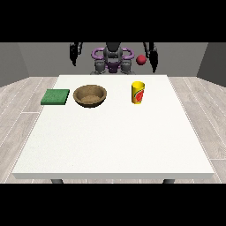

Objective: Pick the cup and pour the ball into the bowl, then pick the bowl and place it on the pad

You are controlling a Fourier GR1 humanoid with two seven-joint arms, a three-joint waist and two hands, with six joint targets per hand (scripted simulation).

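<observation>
A green pad is seen at the left of the white table, with a brown wooden bowl just beside it and a yellow cup well apart to the right, upright. A red ball is seen in the air above the cup, not inside it.

A risk is judged here: if the ball is not caught by the cup, nothing is left to be poured, and the ball may roll off the table. The cup may also be tipped if it is approached from the side.

The hand at the view's left is held high at the robot's side, touching nothing; whether its fingers are spread cannot be told. The hand at the view's right hangs just beside the ball, apparently apart from it, and its state cannot be told either.
</observation>
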